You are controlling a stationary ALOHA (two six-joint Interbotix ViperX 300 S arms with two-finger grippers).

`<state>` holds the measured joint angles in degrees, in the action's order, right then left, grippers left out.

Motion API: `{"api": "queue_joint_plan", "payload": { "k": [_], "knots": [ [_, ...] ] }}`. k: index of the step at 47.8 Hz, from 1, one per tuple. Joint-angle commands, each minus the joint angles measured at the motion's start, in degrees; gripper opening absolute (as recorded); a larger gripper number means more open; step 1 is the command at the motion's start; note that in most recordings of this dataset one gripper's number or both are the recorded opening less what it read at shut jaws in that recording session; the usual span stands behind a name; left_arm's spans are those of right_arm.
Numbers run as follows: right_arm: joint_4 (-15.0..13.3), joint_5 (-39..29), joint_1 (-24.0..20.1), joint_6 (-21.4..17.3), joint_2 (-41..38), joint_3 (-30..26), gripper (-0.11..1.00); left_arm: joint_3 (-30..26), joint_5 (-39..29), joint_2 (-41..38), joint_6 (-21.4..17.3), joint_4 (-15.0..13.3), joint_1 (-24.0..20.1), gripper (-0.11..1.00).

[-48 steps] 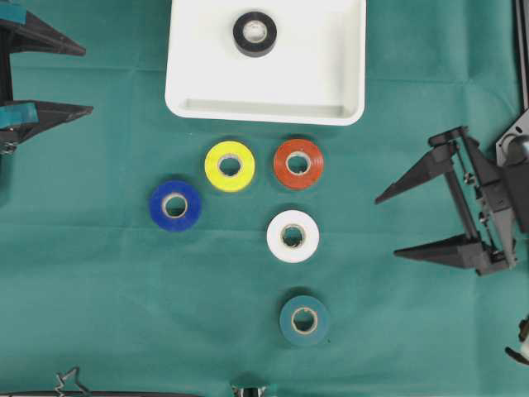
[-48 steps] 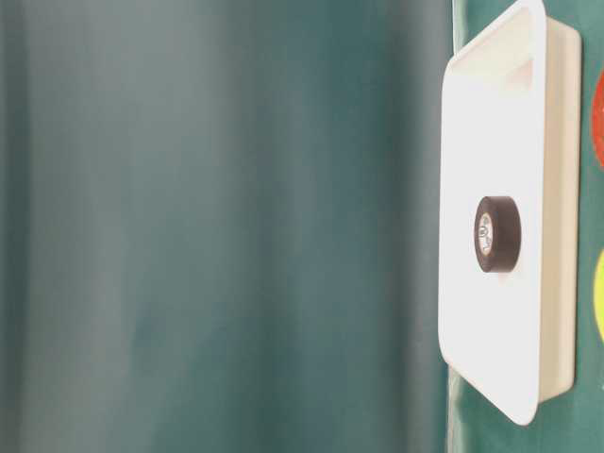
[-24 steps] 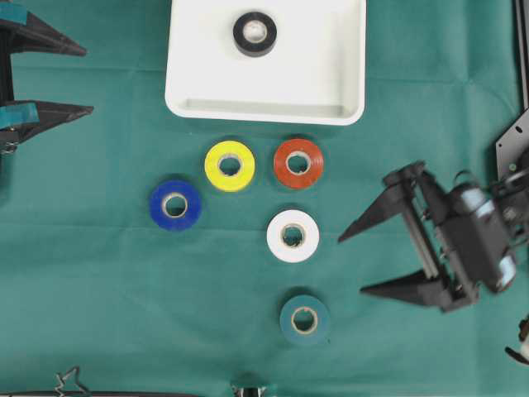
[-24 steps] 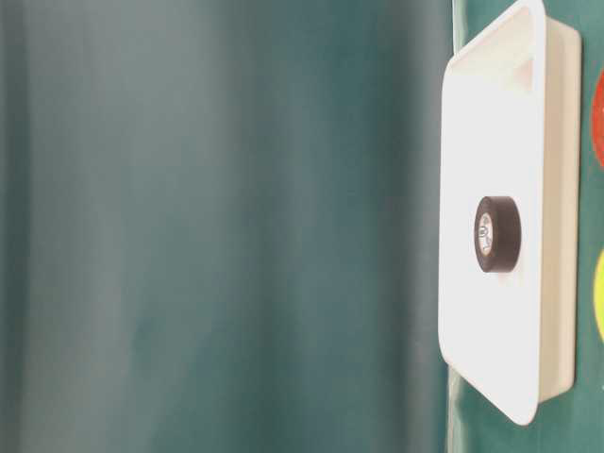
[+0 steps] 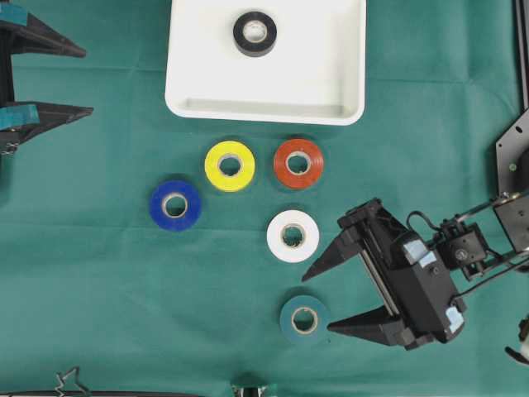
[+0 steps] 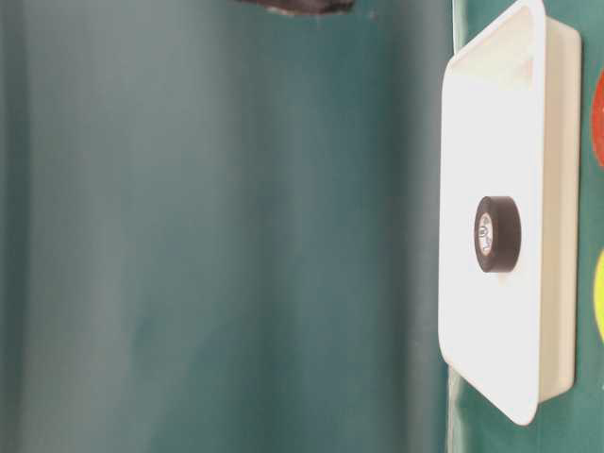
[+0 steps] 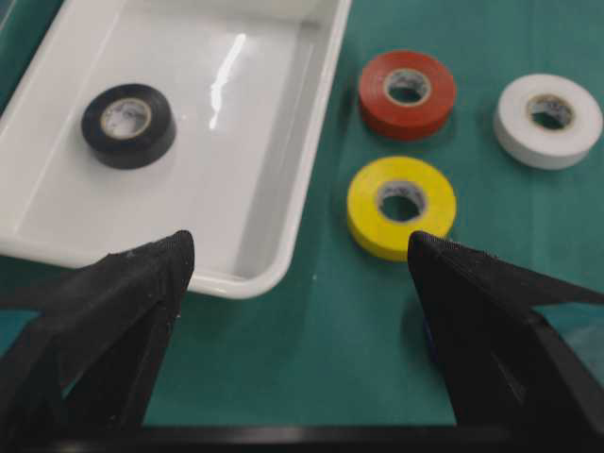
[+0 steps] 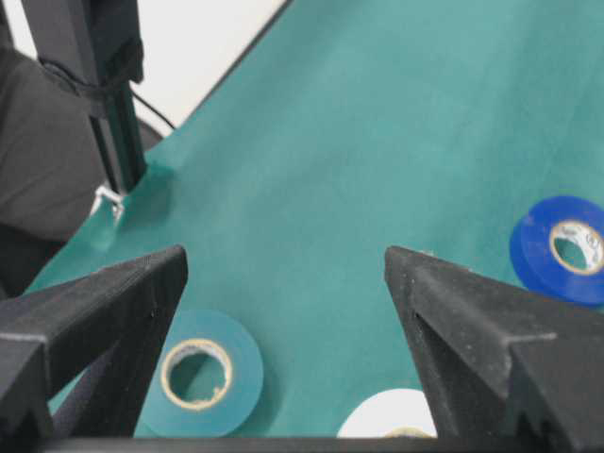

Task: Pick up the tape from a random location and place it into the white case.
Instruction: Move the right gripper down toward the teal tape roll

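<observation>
- The teal tape (image 5: pixel 304 319) lies flat on the green cloth (image 5: pixel 99 289), at the near edge of the spread and well apart from the white case (image 5: pixel 347 99). It looks like the likeliest pick, since the right gripper (image 5: pixel 318 303) hangs just beside it with its jaws spread wide and nothing between them.
- The white tape (image 5: pixel 293 236) sits just beside the upper fingertip. A descent aimed slightly off could nudge that roll, or catch both rolls at once.
- A flat roll offers little height. If the fingers come down too shallow, they may skid over the top; too far to one side, and the roll would slide across the cloth.
- The red tape (image 5: pixel 298 163), yellow tape (image 5: pixel 229 165) and blue tape (image 5: pixel 174 204) lie between the teal one and the case, so a low carry could sweep them.
- The left gripper (image 5: pixel 87 80) waits at the far left, jaws also wide apart and empty.
- The white case holds 1 roll, the black tape (image 5: pixel 254 33), lying flat near its far side; the rest of its floor is bare.
</observation>
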<state>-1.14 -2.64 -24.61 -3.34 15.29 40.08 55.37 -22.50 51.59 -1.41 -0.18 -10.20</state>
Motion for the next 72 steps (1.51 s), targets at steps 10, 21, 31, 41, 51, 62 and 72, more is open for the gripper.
{"api": "queue_joint_plan", "payload": {
  "k": [10,21,31,41,51,62,72],
  "knots": [
    [0.2,-2.5,-0.3,-0.3,0.4,-2.2,0.93,-0.5,0.3,-0.3,0.1,-0.1,0.1,0.98],
    [0.4,-9.8,-0.3,-1.0,-0.1,-5.0,0.93,-0.4,0.2,-0.3,0.1,-0.1,0.1,0.98],
    [0.4,-18.2,-0.2,-2.9,-2.4,-9.5,0.93,-0.4,0.3,-0.3,0.1,-0.1,0.1,0.98],
    [0.4,-28.9,-0.2,-4.8,-6.1,-16.1,0.93,-0.4,0.3,-0.3,0.1,-0.1,0.1,0.98],
    [0.4,-39.6,-0.2,-6.0,-9.8,-23.2,0.93,-0.4,0.3,-0.2,0.1,-0.1,0.1,0.98],
    [0.3,-47.5,-0.3,-6.2,-13.2,-28.7,0.93,-0.5,0.2,-0.3,0.1,-0.1,0.1,0.98],
    [0.4,-47.3,-0.3,-6.2,-13.3,-28.8,0.93,-0.4,-0.2,-0.2,0.1,-0.1,0.1,0.98]
  ]
}}
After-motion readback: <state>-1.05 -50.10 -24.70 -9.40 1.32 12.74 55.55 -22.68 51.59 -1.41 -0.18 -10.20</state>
